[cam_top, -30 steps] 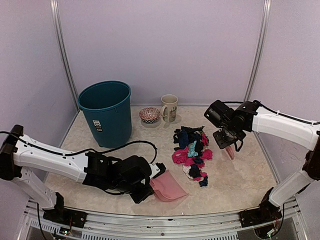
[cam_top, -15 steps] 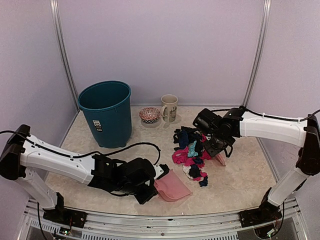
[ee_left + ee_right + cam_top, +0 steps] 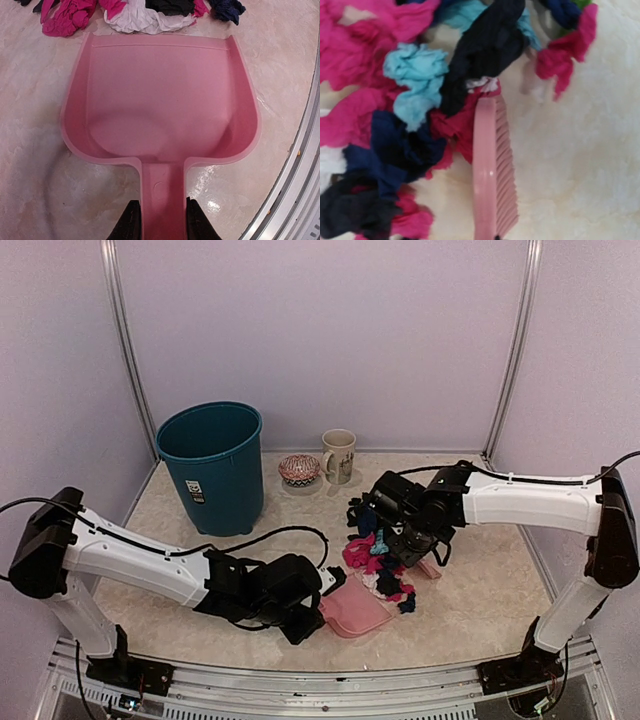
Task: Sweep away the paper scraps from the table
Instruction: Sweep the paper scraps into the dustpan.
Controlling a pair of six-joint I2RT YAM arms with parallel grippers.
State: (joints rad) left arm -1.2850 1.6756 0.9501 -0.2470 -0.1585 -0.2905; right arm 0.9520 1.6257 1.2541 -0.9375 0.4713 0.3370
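Pink plastic, left wrist view: the dustpan [image 3: 160, 110] lies flat on the table [image 3: 40, 165], nothing in it, with its open lip facing away from its handle. The left gripper [image 3: 160, 222] is clamped on that handle.
Heap, left wrist view: the paper scraps [image 3: 135, 17] lie just beyond the dustpan's lip. A white one and a magenta one almost touch it, and none has crossed it.
Brush, right wrist view: the brush [image 3: 492, 165] is on the far side of the heap from the dustpan, its long back against magenta and navy scraps. Its handle leaves the frame's bottom edge, and you cannot see the fingers here.
Arms, top view: the right gripper [image 3: 420, 550] is closed tight on the brush, beyond the heap from the dustpan. The heap sits between the two tools.
Sweep line, judged: you would pull from the brush through the heap into the dustpan's mouth, roughly along the dustpan's long axis.
Nearer arm, judged: the right does the pushing. The left only needs to keep the lip down.
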